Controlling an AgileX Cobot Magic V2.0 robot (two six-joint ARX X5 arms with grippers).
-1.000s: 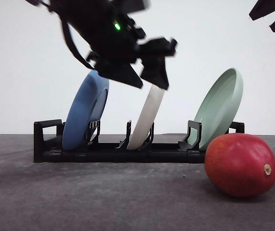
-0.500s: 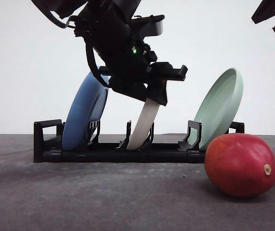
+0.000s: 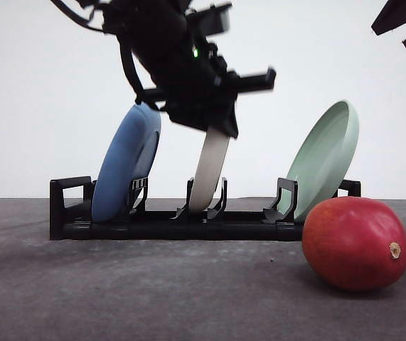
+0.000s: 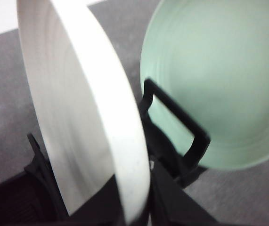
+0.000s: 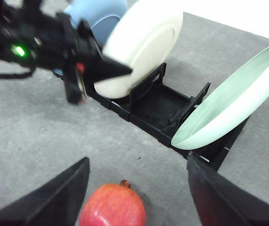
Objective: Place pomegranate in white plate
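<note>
We are looking over a grey, slightly rough table (image 3: 117,298) at a black plastic rack (image 3: 188,224) with upright slotted posts, holding three round plates on edge. The blue plate (image 3: 124,167) is leaning in the left slot, smooth and matte. The white plate (image 3: 210,174) is standing almost upright in the middle slot, its cream rim showing as a narrow band from the front; from the left wrist its broad, shallow face (image 4: 73,127) is showing faint concentric rings and a rounded raised rim. The green plate (image 3: 323,160) is tilting in the right slot, pale and smooth, with its hollow face turned toward the left. Our left gripper (image 3: 213,128), black and angular with a small green light on its body, is sitting over the top edge of the white plate; in the right wrist view its pointed dark fingers (image 5: 103,68) are lying against the plate's rim, and we are judging it closed on the plate, though the contact itself is partly hidden. The pomegranate (image 3: 355,244) is resting on the table in front of the rack's right end, just below the green plate, a smooth red oval with an orange blush and a small tan nub at its right end. Our right gripper (image 5: 136,193) is hanging above the fruit with its two dark fingers spread wide on either side, touching nothing; the fruit (image 5: 113,207) is lying on the table between them.
</note>
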